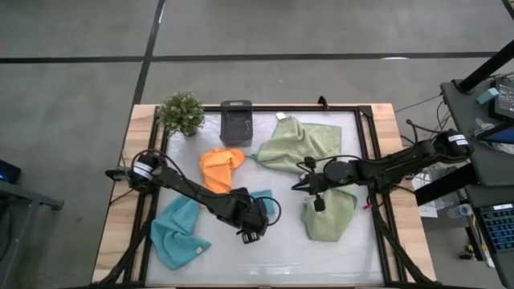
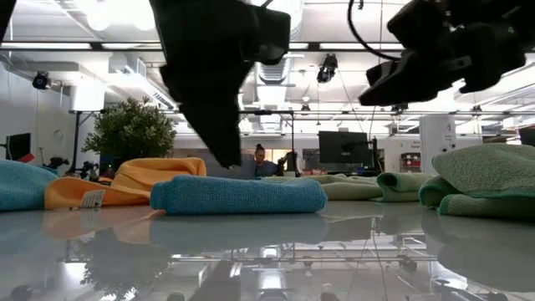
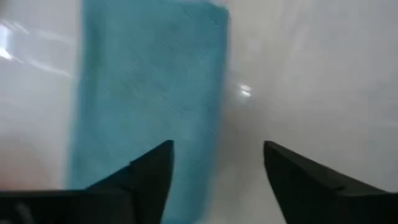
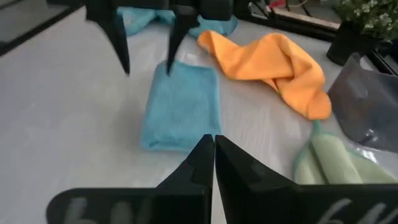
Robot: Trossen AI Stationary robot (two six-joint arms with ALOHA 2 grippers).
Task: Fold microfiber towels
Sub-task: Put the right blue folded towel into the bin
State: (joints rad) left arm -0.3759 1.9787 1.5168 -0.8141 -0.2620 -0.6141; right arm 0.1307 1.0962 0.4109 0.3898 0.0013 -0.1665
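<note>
We count one blue towel [image 4: 180, 112] folded; four left crumpled. Left gripper [image 1: 250, 234] hangs above it, fingers apart, empty. Right gripper [image 1: 299, 185] waits mid-table, pinched closed, empty.

One camera looks straight down at the whole counter [image 1: 265, 257]. One sits low, looking across it. Both wrist cameras see the folded blue towel [image 4: 180, 115], the left one up close.

light: bright overhead | glare: glossy table [image 2: 267, 251] mirrors ceiling lamps | blur: left wrist view soft
</note>
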